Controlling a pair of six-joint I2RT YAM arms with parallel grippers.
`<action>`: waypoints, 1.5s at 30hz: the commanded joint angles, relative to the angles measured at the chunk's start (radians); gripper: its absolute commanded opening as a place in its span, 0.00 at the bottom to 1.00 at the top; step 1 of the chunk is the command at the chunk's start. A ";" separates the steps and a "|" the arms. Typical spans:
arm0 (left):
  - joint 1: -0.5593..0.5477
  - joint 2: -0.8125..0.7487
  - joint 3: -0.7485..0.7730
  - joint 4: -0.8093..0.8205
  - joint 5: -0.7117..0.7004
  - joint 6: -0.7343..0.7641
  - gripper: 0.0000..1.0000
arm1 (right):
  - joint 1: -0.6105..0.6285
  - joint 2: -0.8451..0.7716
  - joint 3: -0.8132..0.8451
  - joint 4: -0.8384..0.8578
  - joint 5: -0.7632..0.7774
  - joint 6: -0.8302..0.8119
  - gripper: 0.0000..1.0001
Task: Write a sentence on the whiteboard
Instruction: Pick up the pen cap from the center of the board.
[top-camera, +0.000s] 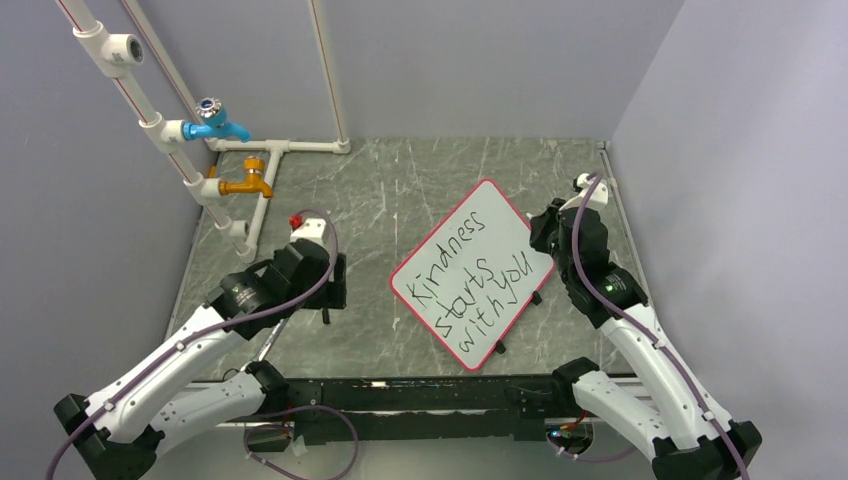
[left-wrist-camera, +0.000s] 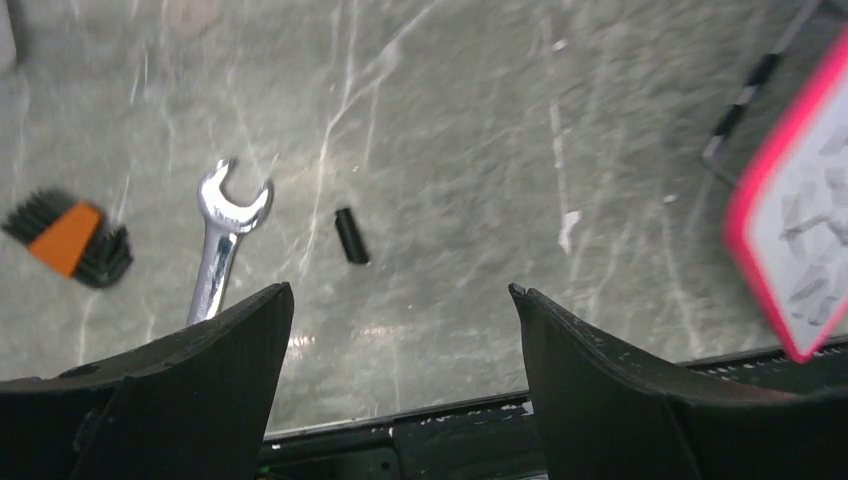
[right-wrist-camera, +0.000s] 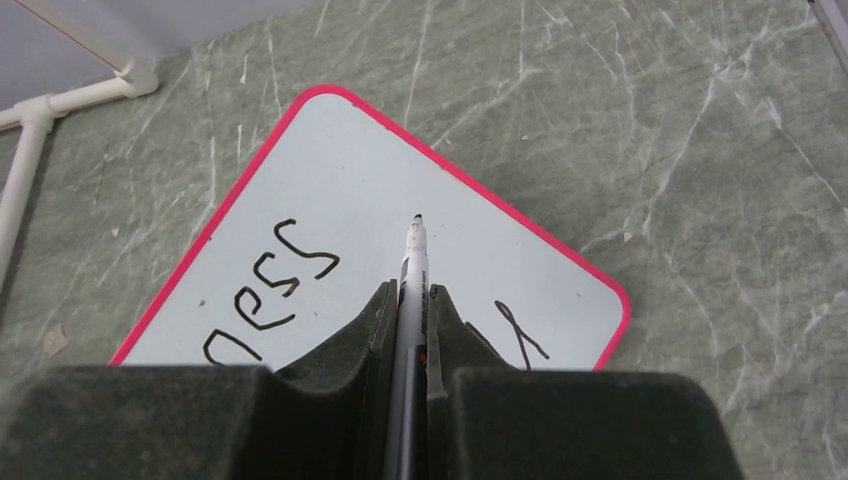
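Observation:
The whiteboard (top-camera: 478, 272) lies tilted on the grey marble table, white with a red rim. The sentence (top-camera: 470, 280) "Kindness starts with you" is on it in black over three lines. My right gripper (top-camera: 548, 232) is at the board's right edge, shut on a white marker (right-wrist-camera: 414, 270) whose black tip points at the bare upper part of the board (right-wrist-camera: 400, 180); letters "ess" (right-wrist-camera: 275, 290) show to its left. My left gripper (left-wrist-camera: 400, 300) is open and empty over bare table left of the board, whose red rim (left-wrist-camera: 760, 230) shows at the right in the left wrist view.
A silver wrench (left-wrist-camera: 222, 235), a small black cap (left-wrist-camera: 351, 236) and an orange-and-black brush (left-wrist-camera: 68, 238) lie in front of the left gripper. White pipes with a blue tap (top-camera: 215, 122) and an orange tap (top-camera: 248, 183) stand at the back left. Grey walls enclose the table.

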 joint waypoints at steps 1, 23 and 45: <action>-0.001 -0.053 -0.105 -0.053 -0.072 -0.181 0.85 | -0.001 -0.033 0.060 -0.032 -0.033 0.007 0.00; 0.141 0.036 -0.462 0.310 0.065 -0.218 0.71 | -0.002 -0.070 0.042 -0.058 -0.063 0.010 0.00; 0.250 0.183 -0.529 0.476 0.135 -0.148 0.44 | -0.002 -0.056 0.039 -0.045 -0.057 0.002 0.00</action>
